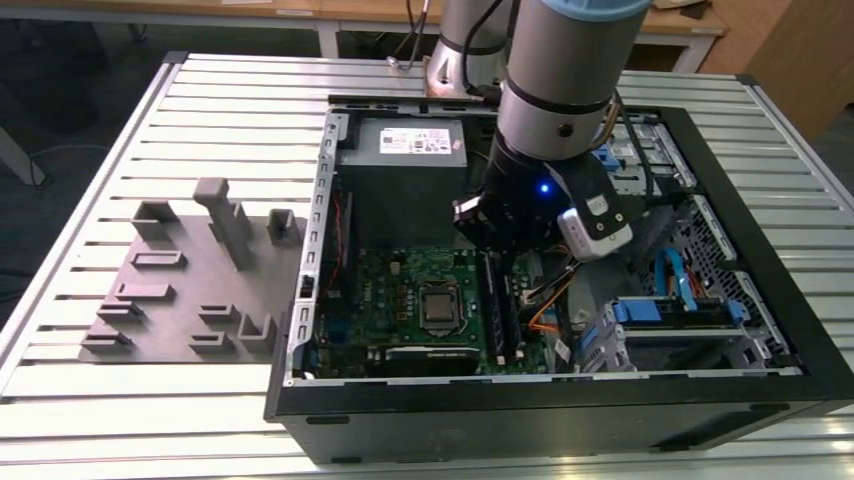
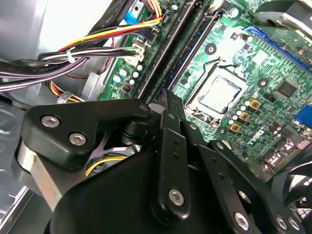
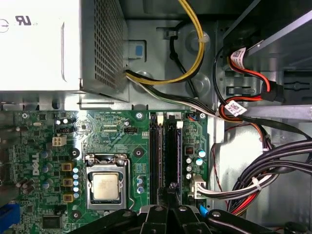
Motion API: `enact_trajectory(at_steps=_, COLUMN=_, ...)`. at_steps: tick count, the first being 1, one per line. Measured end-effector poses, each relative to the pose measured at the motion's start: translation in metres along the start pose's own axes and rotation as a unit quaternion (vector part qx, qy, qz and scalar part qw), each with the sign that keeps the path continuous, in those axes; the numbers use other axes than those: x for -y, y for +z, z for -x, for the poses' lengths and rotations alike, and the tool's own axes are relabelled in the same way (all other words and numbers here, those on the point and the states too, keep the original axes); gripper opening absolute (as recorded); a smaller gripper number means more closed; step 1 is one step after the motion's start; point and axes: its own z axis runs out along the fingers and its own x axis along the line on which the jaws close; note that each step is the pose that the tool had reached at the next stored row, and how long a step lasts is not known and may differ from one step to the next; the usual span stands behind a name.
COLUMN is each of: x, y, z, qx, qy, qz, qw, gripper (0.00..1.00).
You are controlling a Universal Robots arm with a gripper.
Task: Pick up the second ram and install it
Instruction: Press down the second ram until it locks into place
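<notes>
My gripper (image 1: 505,250) reaches down into the open computer case (image 1: 747,150), over the memory slots beside the processor socket (image 1: 438,306). Both wrist views show its black fingers (image 2: 167,100) drawn together, and the gripper (image 3: 171,188) lines up with the slot nearer the cable bundle. The second ram (image 3: 171,151) is a thin dark stick running along that slot from under the fingertips. In the exterior view the second ram (image 1: 513,320) lies low on the green board. Another dark stick (image 3: 156,151) fills the neighbouring slot. Whether the second ram is fully seated cannot be told.
A grey plastic tray (image 1: 187,290) with upright blocks lies on the slatted table at the exterior view's left, outside the case. The grey power-supply box (image 1: 400,150) sits at the case's far end. Cable bundles (image 3: 263,175) and a drive cage (image 1: 667,320) crowd the space beside the slots.
</notes>
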Motion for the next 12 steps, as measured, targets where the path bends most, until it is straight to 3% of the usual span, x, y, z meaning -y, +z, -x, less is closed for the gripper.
enact_trajectory(at_steps=3, x=-0.003, y=0.0035, z=-0.0011, qx=-0.0001, qy=0.0, qz=0.0049, qw=1.0, gripper=0.11)
enact_trajectory(at_steps=10, x=-0.025, y=0.0157, z=-0.003, qx=-0.0001, qy=0.0, qz=0.0053, qw=1.0, gripper=0.11)
enact_trajectory(at_steps=12, x=-0.0279, y=0.0195, z=-0.0048, qx=0.0, qy=0.0, qz=0.006, qw=1.0, gripper=0.11)
